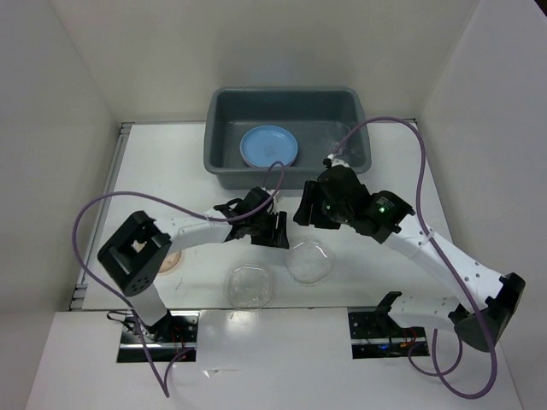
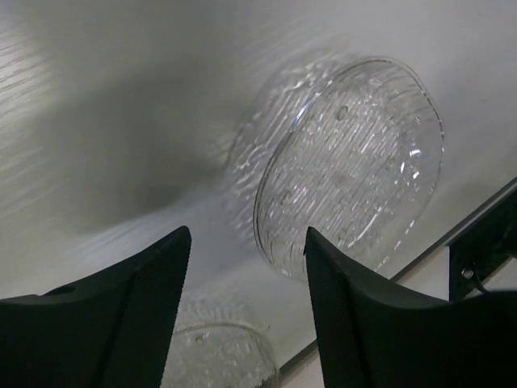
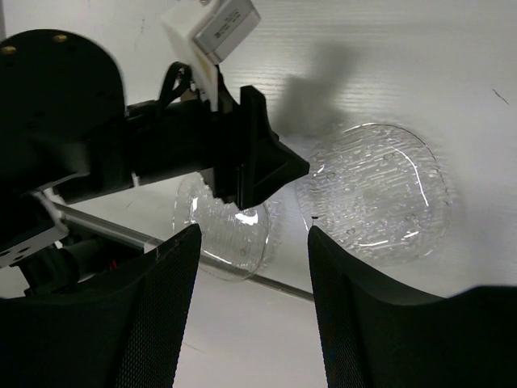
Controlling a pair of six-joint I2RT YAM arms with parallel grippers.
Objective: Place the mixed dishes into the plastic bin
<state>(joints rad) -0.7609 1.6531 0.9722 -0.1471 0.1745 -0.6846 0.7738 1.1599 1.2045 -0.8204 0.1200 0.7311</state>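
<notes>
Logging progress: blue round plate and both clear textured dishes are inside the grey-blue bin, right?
No. The blue round plastic plate is in the grey-blue rectangular plastic bin, but the left clear textured dish and the right clear textured dish lie outside it on the white table; the top external view shows it.

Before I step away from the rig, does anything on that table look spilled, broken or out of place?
Nothing stands out. The blue plate lies flat in the bin; the left clear dish and the right clear dish sit flat and unbroken on the table. Nothing is spilled.
</notes>
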